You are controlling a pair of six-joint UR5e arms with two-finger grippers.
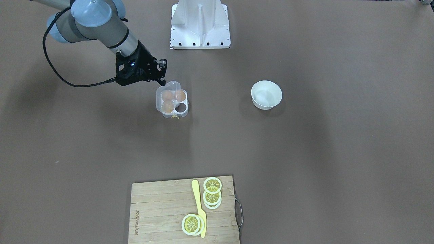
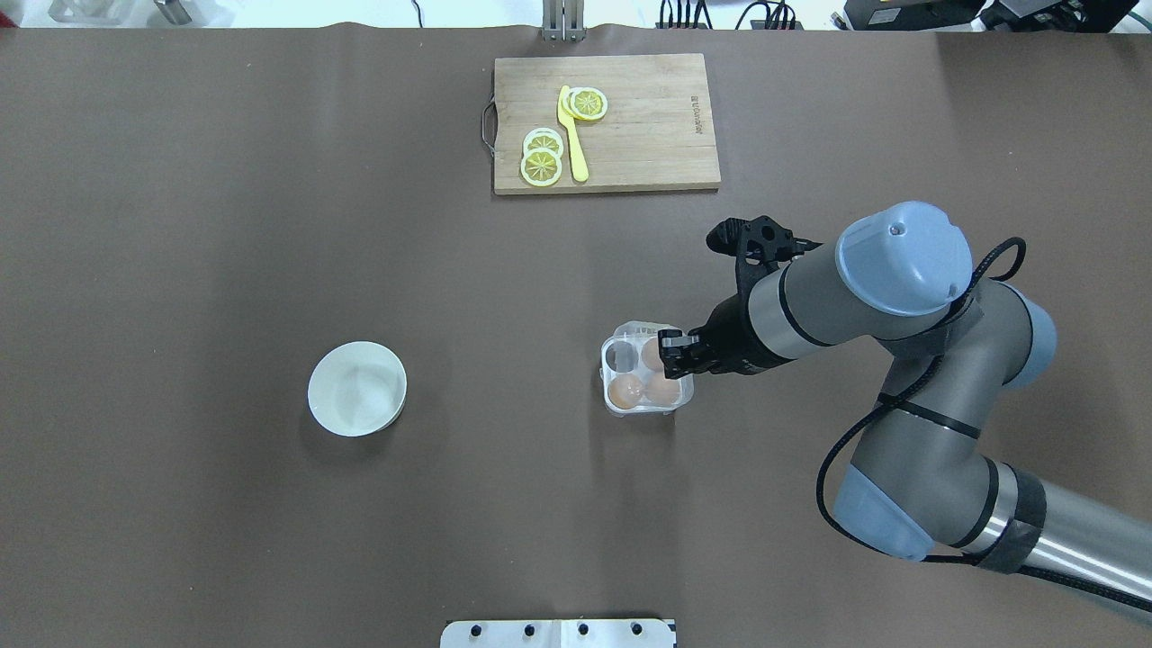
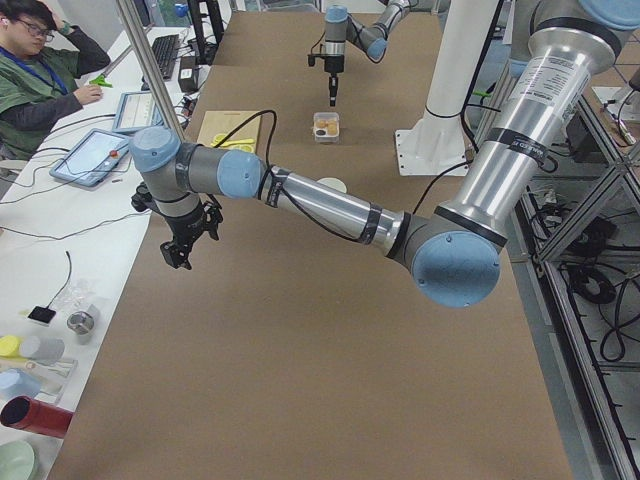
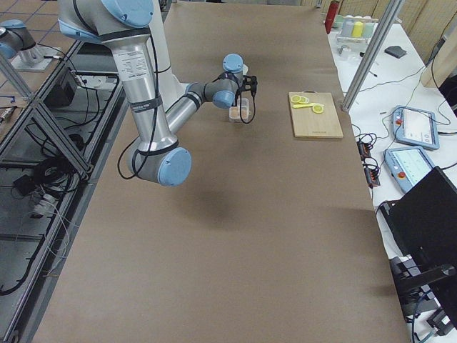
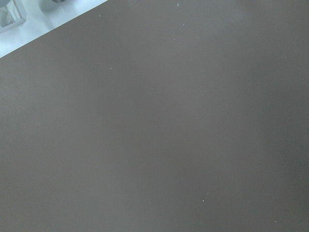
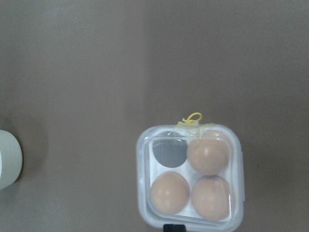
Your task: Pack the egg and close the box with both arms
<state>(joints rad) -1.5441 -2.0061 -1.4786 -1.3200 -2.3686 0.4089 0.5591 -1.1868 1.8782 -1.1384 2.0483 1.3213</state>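
The box (image 2: 646, 367) sits on the counter (image 2: 270, 540), at about 4 o'clock from the middle in the overhead view. The white bowl (image 2: 357, 389) is well apart at its 9 o'clock, and the cutting board (image 2: 606, 123) lies far off near its 12. In the right wrist view, three eggs (image 6: 170, 192) fill the cells at 1, 5 and 7 o'clock. The cell at 11 shows only dark counter through it. The yellow string (image 6: 192, 118) hangs off the 12 o'clock edge. The clear lid seems to lie over the cells, though I cannot tell whether it is snapped down.

The right claw (image 2: 668, 353) hovers over the box's 3 o'clock rim in the overhead view. Its fingers look pressed together and carry nothing. The left claw (image 3: 182, 258) hangs far from the box and shows only in the side view, with its fingers wide open.

The eggs are likely light, smooth and brittle. A hard pinch could crack one and a loose one would let it slip, so hold an egg across its widest part with gentle force.

The box is probably thin, springy plastic that weighs almost nothing. It will skate on the counter under a one-sided push, so I would brace a wall with one claw. The other claw can then press the lid's string-side edge, landing on the rim and not over an egg.
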